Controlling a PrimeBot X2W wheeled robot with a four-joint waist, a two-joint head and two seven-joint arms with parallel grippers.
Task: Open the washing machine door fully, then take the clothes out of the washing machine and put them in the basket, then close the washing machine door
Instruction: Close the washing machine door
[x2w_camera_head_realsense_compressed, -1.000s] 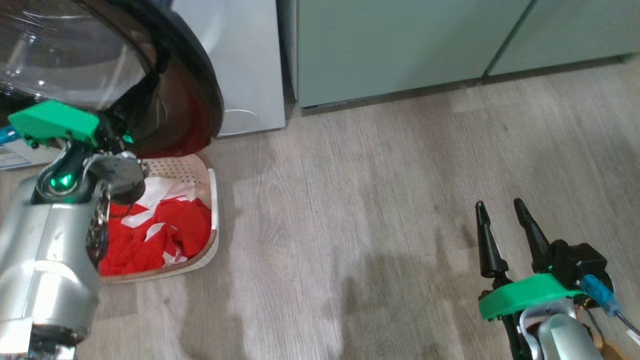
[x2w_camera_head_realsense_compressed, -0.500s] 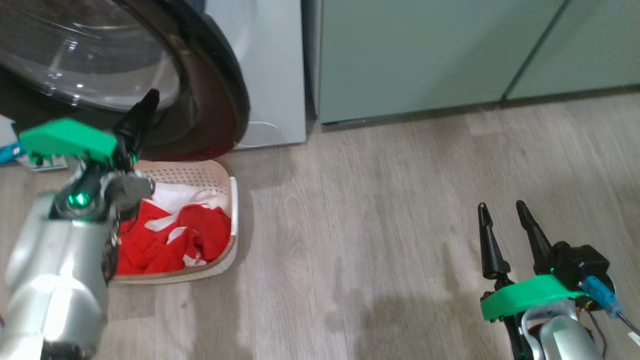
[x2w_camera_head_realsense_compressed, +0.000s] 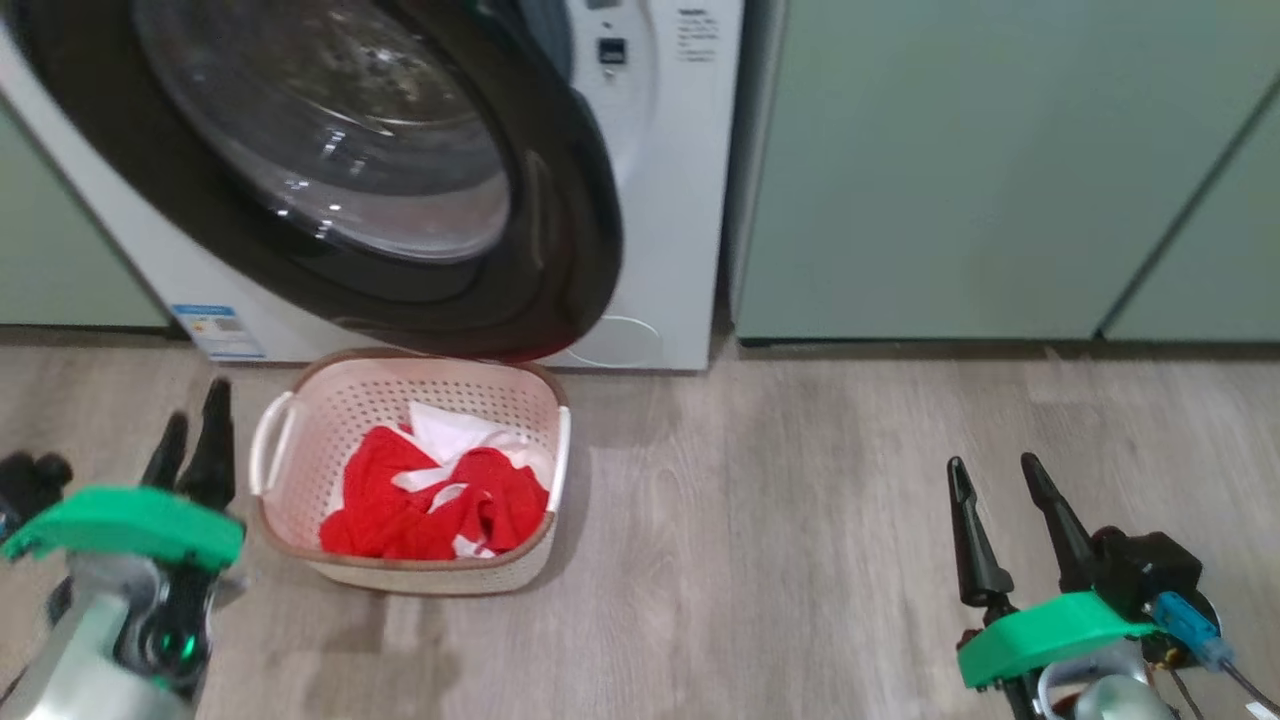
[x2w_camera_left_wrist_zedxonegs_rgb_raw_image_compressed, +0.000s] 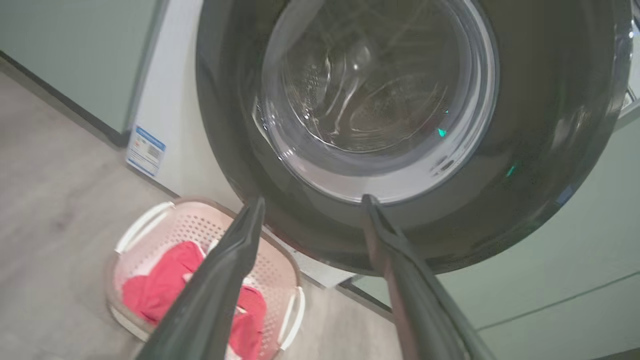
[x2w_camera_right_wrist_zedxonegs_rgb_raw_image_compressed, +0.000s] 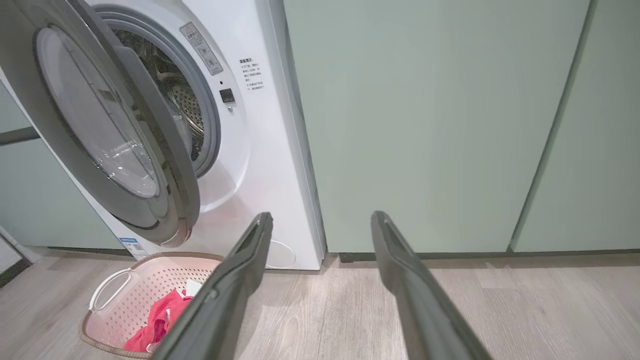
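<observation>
Basket (x2w_camera_head_realsense_compressed: 300, 375) with red clothes (x2w_camera_head_realsense_compressed: 430, 505): on the floor, lower than left gripper (x2w_camera_head_realsense_compressed: 195, 403), fingers apart, empty. Right gripper (x2w_camera_head_realsense_compressed: 992, 463): fingers apart, empty, well apart from basket. Washing machine door (x2w_camera_head_realsense_compressed: 565, 220): ajar above basket.

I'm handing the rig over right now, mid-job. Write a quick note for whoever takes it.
Left pincer: open, empty, held higher than the basket.
Right pincer: open, empty, over the floor.
The clothes lie in the basket, which sits below the washing machine door.
Done: unloading, as far as the drum shows.
Left: push the door shut; it stands ajar on the washing machine.
</observation>
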